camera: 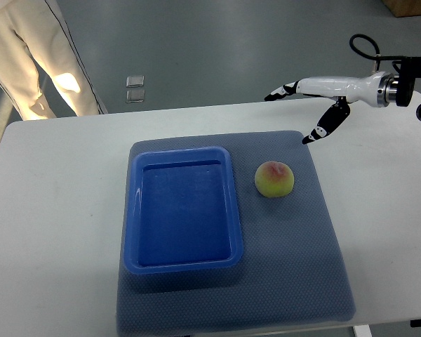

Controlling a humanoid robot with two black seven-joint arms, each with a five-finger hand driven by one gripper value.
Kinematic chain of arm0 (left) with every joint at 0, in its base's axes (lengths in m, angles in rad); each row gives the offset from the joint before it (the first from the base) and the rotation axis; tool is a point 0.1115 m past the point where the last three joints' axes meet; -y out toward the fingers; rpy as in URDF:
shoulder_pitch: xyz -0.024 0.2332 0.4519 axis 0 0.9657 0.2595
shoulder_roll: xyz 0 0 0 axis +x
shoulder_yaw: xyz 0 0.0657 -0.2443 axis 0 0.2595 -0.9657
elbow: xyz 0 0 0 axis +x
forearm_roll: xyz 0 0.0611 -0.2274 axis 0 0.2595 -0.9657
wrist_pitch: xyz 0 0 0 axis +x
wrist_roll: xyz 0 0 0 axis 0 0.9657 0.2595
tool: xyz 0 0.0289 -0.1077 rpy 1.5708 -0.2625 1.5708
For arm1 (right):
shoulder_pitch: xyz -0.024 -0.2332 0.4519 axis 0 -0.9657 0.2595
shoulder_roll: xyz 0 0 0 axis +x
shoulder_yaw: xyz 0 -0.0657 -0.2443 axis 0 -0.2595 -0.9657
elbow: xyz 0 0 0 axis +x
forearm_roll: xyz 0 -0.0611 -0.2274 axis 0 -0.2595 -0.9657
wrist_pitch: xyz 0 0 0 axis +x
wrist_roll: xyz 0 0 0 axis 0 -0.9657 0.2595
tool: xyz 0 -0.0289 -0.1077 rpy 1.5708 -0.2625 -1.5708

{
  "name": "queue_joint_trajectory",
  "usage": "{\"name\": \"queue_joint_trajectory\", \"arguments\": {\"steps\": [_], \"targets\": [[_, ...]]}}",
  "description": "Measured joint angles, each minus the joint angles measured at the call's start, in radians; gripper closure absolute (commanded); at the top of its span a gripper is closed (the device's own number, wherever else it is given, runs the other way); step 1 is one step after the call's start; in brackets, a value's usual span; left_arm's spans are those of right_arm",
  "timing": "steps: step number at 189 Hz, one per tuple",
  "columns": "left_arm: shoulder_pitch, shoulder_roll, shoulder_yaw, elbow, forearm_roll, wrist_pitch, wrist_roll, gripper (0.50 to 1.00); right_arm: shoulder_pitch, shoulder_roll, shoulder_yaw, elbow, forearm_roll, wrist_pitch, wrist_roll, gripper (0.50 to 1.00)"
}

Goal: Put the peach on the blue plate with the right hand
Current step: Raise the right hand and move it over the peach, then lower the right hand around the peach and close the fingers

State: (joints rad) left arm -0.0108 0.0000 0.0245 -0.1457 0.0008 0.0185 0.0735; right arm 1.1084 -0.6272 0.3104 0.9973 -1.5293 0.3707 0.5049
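Right hand [316,105] at upper right of frame, arm coming in from the right edge; white shell, black fingertips, fingers spread and relaxed, nothing held. One finger [281,91] points left over the table's far edge, another hangs down toward the mat's upper right corner. Hand is well apart from the peach [274,179], which sits below-left of it, mid-frame right of center, on the grey mat [302,267]. Peach yellow-green with a red blush on top, just beside the plate's right rim, not touching it. Blue plate [182,261], a rectangular tray shape, lies on the mat's left half, nothing inside. Mat lies on white table [49,232]. Upper left of frame: a person's legs [35,63] in light trousers on the grey floor beyond the table.
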Motion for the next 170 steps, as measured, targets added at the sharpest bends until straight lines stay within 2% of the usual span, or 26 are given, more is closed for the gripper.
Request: {"name": "queue_joint_trajectory", "arguments": {"steps": [67, 104, 170], "targets": [[0.0, 0.0, 0.0, 0.0, 0.0, 0.0, 0.0, 0.5, 0.093, 0.016, -0.171, 0.038, -0.261, -0.001, 0.001, 0.572], [0.0, 0.0, 0.0, 0.0, 0.0, 0.0, 0.0, 0.5, 0.113, 0.062, -0.202, 0.039, -0.272, -0.004, 0.002, 0.572], [0.0, 0.0, 0.0, 0.0, 0.0, 0.0, 0.0, 0.5, 0.052, 0.104, -0.203, 0.04, -0.264, -0.006, 0.001, 0.572]]}}
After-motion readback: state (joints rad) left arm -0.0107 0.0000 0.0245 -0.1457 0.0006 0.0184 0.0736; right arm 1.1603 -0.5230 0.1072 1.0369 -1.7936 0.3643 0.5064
